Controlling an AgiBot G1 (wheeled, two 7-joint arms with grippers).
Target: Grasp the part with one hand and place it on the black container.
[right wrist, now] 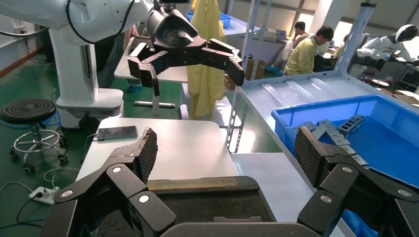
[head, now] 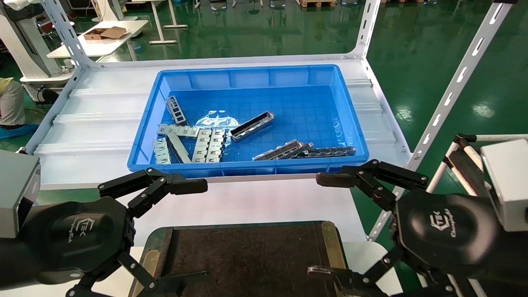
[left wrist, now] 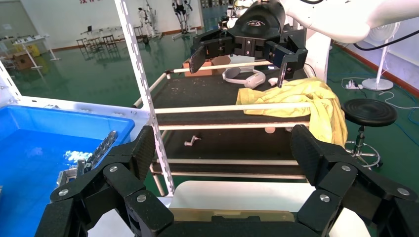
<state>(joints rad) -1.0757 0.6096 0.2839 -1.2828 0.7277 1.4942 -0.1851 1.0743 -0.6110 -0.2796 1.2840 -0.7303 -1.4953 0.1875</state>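
The part, a silver-grey channel strip with a dark inside, lies slanted in the middle of the blue bin. The black container lies flat at the near edge, between both hands. My left gripper is open and empty over the container's left end; it also shows in the left wrist view. My right gripper is open and empty over the container's right end; it also shows in the right wrist view. Both hover in front of the bin, apart from the part.
The bin also holds pale slotted plates, a second channel strip and a dark chain-like strip. White slotted rack posts stand at the shelf corners. A cart with a yellow cloth stands to the right.
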